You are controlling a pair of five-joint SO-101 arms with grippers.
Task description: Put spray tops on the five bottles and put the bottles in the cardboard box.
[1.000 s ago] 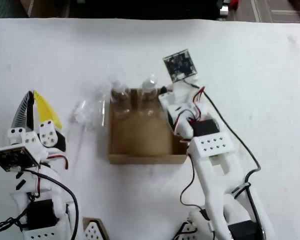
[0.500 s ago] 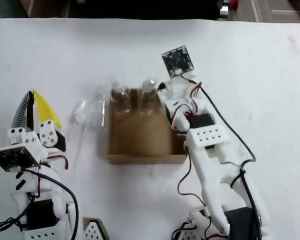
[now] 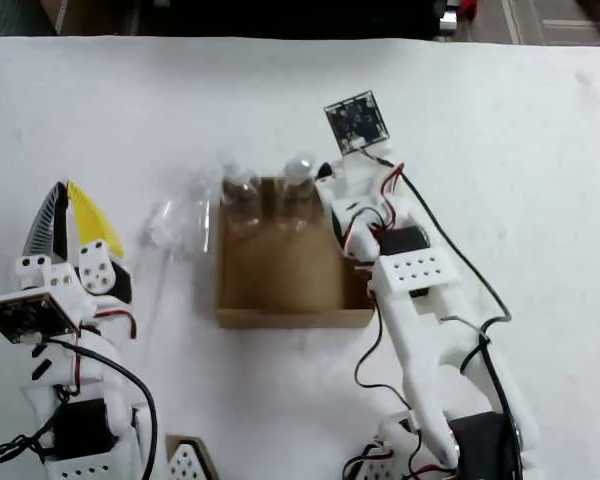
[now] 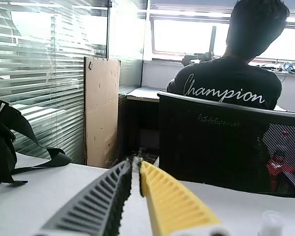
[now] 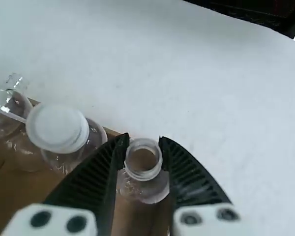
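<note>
An uncapped clear bottle [image 5: 143, 167] stands at the far right corner of the cardboard box [image 3: 280, 318]. My right gripper [image 5: 142, 140] is shut on its neck, one black finger [image 5: 96, 172] on each side. Beside it in the box stands a bottle with a white round top [image 5: 58, 129], also seen from above [image 3: 298, 180]. A third clear bottle [image 3: 241, 196] stands at the far left corner. In the high view the right gripper [image 3: 325, 180] sits over the box's far right corner. My left gripper [image 3: 64, 196] rests shut and empty at the table's left side, grey and yellow fingers together [image 4: 136, 168].
Clear plastic pieces, bottles or spray tops, lie jumbled on the white table [image 3: 500, 150] just left of the box [image 3: 180, 215]. A small clear neck [image 4: 271, 222] shows near the left gripper. The near half of the box floor is bare.
The right arm has shifted slightly toward the far edge with the bottle in its grip, then held still. The left arm has not moved.
</note>
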